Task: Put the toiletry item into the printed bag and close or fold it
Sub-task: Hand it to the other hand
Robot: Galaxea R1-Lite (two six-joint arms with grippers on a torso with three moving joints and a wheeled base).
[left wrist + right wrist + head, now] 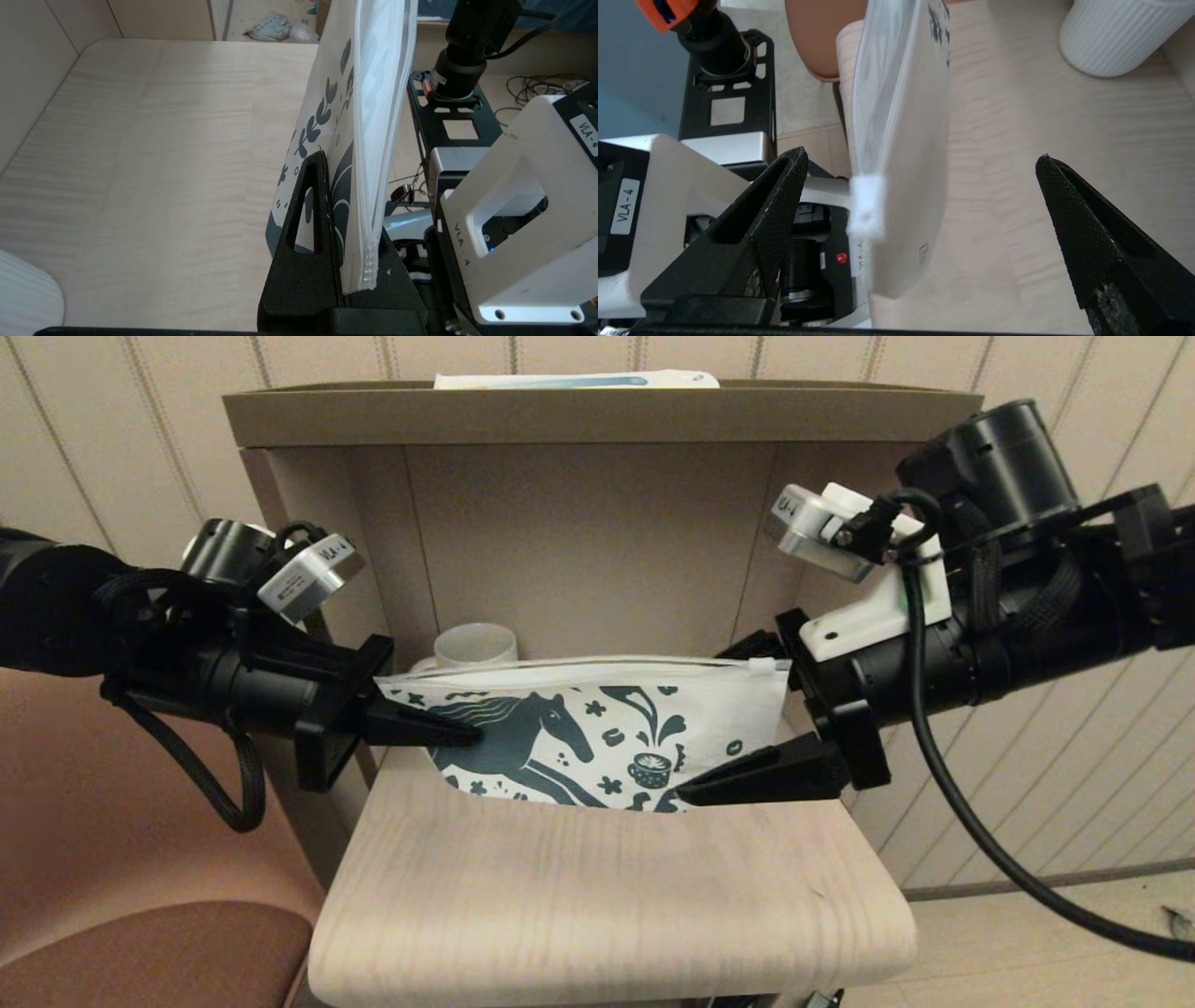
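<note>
The printed bag (597, 728), white with a dark teal horse, hangs upright just above the wooden shelf top (607, 896), its zip edge uppermost. My left gripper (471, 733) is shut on the bag's left edge; the left wrist view shows the bag (373, 93) pinched between the black fingers (303, 224). My right gripper (714, 723) stands open around the bag's right end, one finger in front and one behind, not touching it. The white zip slider (867, 210) sits at that end of the bag (906, 140). The toiletry tube is not visible anywhere.
A white ribbed mug (476, 644) stands behind the bag in the shelf's recess. A long white-and-blue box (574, 380) lies on the top board. Side walls close in the recess. A brown seat (140, 952) is at the lower left.
</note>
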